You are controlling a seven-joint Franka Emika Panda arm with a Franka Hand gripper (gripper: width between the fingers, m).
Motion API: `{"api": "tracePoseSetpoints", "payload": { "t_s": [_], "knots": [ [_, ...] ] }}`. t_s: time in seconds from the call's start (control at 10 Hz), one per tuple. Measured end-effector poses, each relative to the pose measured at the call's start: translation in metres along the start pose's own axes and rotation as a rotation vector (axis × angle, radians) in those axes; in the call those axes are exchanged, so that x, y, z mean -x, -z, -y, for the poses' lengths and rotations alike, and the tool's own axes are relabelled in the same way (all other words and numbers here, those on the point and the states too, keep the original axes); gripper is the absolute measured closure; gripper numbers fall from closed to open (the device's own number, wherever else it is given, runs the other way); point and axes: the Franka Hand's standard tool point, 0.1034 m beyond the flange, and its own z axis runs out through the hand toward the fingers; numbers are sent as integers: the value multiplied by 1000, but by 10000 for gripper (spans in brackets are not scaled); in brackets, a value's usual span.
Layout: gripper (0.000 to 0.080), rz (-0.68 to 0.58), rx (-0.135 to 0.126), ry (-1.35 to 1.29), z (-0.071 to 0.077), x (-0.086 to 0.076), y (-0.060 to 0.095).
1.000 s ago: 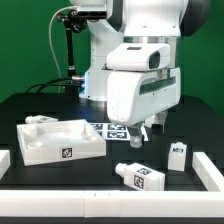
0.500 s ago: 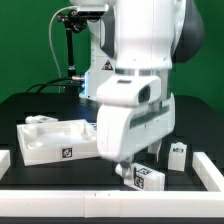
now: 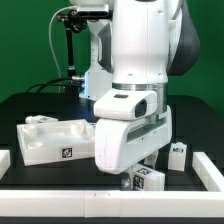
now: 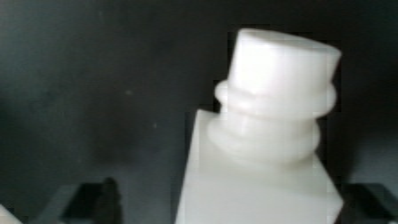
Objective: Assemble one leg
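The two-finger gripper (image 4: 228, 205) is held low over a small white rectangular tagged leg (image 3: 147, 179). Its dark fingers (image 4: 86, 198) are spread apart, with a gap on either side. In the exterior view, a second white leg block (image 3: 178, 155) is seen at two o'clock of it, and a large white recessed tray (image 3: 55, 140) at ten o'clock.

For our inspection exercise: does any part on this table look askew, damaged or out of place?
One leg lies tipped on its side at the front, beneath the end effector, while another leg also lies on its side toward the exterior view's right. Nothing looks damaged or spilled.
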Motion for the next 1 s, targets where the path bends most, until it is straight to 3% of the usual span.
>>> {"api": "tracePoseSetpoints", "payload": {
  "t_s": [0.2,0.3,0.6,0.7,1.0],
  "knots": [
    [517,-1,2,0,0,0,2],
    [517,2,5,-1,3,6,15],
    [517,3,23,-35,46,37,73],
    [517,-6,36,-58,60,46,85],
    [515,0,28,-55,60,46,79]
  ]
}}
